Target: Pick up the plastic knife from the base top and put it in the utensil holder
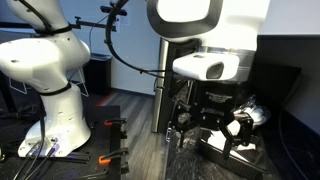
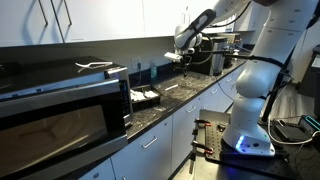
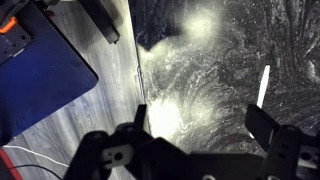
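The plastic knife [image 3: 264,86], a slim white strip, is pictured lying flat on the dark marbled tabletop [image 3: 200,50], as seen from the wrist camera. The jaws are spread wide and nothing is held between them. The knife is not placed in the gap. It is seen just beyond the tip of one finger [image 3: 264,128], roughly in line with it, while the opposite finger [image 3: 140,118] is set well apart from it across bare stone. Whether the near finger is touching the knife cannot be told. On the side of the jaws away from the knife, the tabletop's edge is bordered by grey wood-grain floor [image 3: 100,90]. In an exterior view the jaws are shown hung low beneath the white arm [image 1: 210,65].
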